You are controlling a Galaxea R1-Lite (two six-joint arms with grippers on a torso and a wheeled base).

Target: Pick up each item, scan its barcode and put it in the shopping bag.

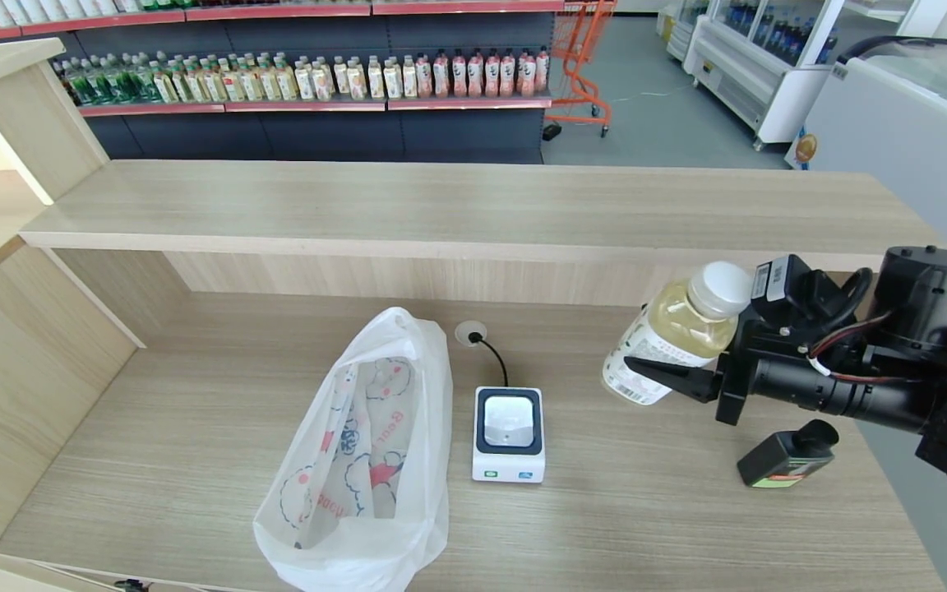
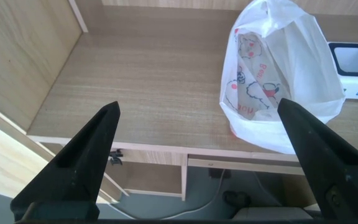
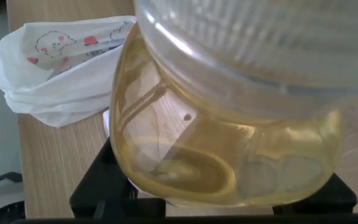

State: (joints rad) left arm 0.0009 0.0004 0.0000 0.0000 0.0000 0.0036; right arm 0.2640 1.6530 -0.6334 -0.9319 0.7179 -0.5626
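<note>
Grips with the right gripper a clear, ribbed plastic bottle of pale yellow drink, tilted, white cap uppermost, held above the wood-grain counter. Beneath that wrist, on its side: a small black bottle. Leftward, bare counter, then a boxy white scanner with a glass window. Just beyond, a thin white shopping bag, mouth open, print on its plastic. Left gripper spread wide, empty, above the counter's near edge.

we see a wooden surface carrying a white shopping bag, a scanner just beside it, and a small dark bottle.
</note>
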